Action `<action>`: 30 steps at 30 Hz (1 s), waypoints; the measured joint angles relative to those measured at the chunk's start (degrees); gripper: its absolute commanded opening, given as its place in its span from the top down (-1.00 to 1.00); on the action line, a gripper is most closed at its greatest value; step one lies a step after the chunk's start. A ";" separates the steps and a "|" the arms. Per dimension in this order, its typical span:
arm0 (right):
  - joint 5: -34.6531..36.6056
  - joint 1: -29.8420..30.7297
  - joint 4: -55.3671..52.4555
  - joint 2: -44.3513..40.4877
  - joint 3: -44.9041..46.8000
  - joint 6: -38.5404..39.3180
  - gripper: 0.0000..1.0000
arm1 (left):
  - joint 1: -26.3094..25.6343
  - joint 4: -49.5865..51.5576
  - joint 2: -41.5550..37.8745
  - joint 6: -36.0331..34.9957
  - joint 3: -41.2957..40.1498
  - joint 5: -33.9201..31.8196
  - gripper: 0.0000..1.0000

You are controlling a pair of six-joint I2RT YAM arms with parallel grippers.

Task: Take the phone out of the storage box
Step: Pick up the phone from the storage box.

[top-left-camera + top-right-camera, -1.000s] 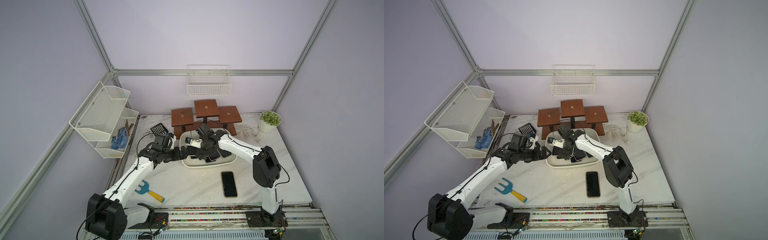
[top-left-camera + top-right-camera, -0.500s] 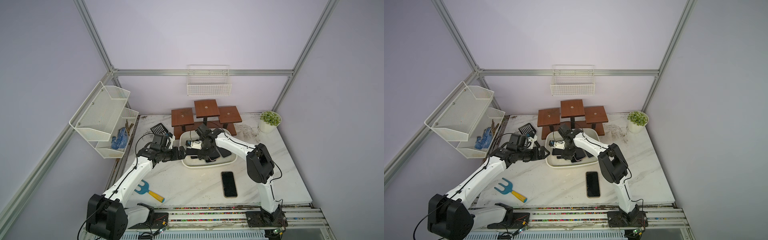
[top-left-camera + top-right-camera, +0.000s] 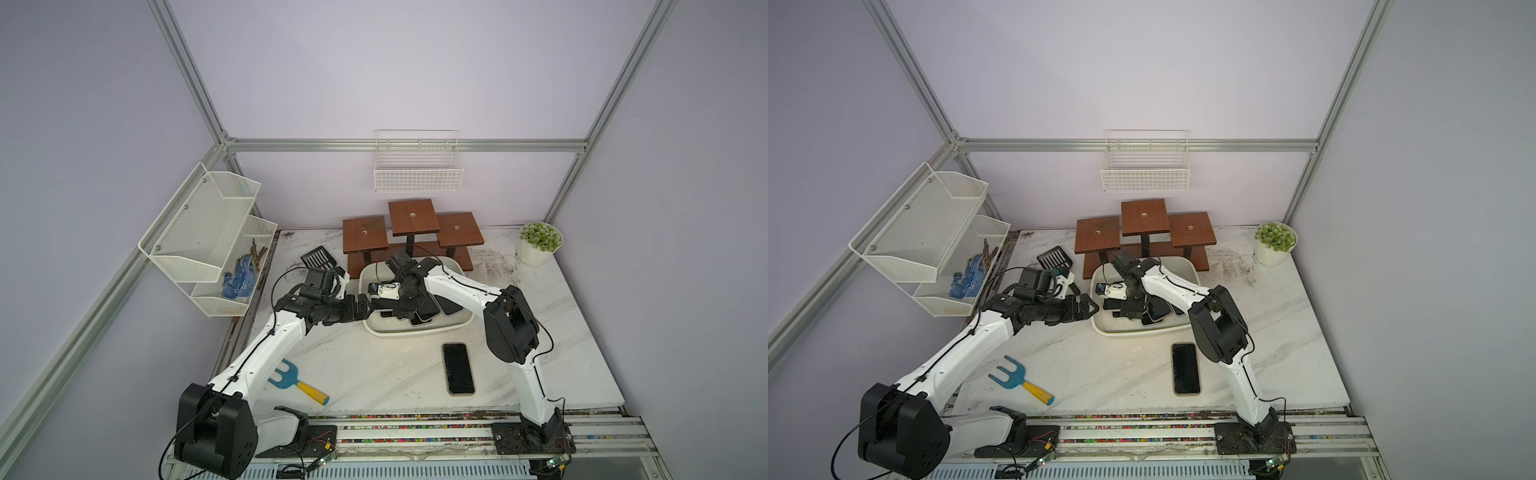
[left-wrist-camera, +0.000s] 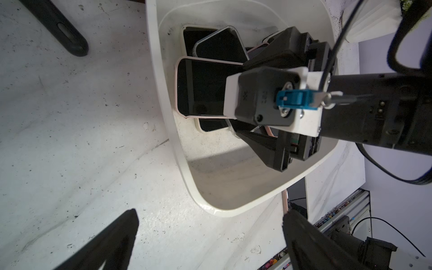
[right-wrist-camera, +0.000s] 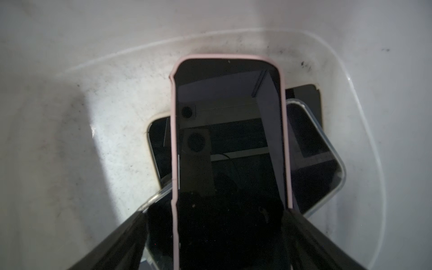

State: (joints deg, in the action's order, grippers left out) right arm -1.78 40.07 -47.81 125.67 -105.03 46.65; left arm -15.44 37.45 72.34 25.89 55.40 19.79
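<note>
While I scan from the left wall, I see the white mesh shelf (image 3: 199, 241) with a blue glove (image 3: 237, 282) in its lower tier, and a black slotted scoop (image 3: 319, 257) lying on the marble table (image 3: 374, 374) near it. Closer to me, a blue hand rake with a yellow handle (image 3: 297, 380) lies beside my left arm. The left gripper (image 3: 1090, 307) sits just outside the left end of the storage box (image 3: 415, 332), and in the left wrist view its black fingers (image 4: 112, 240) stand wide apart with nothing between them. The box holds a loose pile of dark-screened phones. The pink-cased phone (image 5: 228, 140) lies on top of that pile, screen up and still inside the box. One neighbour, a clear-cased phone (image 5: 313, 159), pokes out from under it. My right gripper (image 3: 401, 311) is down in the box over the pile. In the right wrist view its fingers flank the near end of the pink-cased phone, one on each long edge. I cannot tell whether they are pressing on it. In front of the box another phone (image 3: 458, 368) lies flat on the table, screen up, well apart from the tub. Behind the box are three brown wooden stands (image 3: 413, 217), and a white wire basket (image 3: 417, 174) hangs on the wall above them. At the far right corner stands a small potted plant (image 3: 539, 243)
</note>
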 measured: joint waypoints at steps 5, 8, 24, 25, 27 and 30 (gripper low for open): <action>-0.33 -0.07 0.61 0.00 -0.07 -0.28 -0.04 | 0.02 -0.02 1.25 0.00 0.00 0.24 -1.00; -0.94 0.04 0.61 0.00 -0.04 -0.22 0.08 | 0.04 0.00 2.40 0.00 0.22 0.74 -1.00; -1.25 -4.79 0.94 -7.82 7.80 -0.96 0.16 | 0.07 -1.29 4.92 0.07 0.94 2.25 -1.00; -0.92 -5.53 0.96 -8.98 9.01 -0.94 -0.02 | 0.07 -1.44 5.14 0.07 1.07 2.34 -1.00; -0.90 -6.71 1.07 -10.91 11.15 -0.74 -0.66 | 0.07 -2.01 5.38 0.07 1.18 2.51 -1.00; -1.88 -7.85 1.42 -12.74 12.92 -0.02 -0.90 | 0.07 -2.62 5.66 0.11 1.18 2.71 -1.00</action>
State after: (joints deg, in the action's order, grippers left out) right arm -3.66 32.23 -46.39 112.92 -92.12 46.63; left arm -15.38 34.83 78.00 26.00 56.58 22.50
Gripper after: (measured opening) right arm 0.909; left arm 0.996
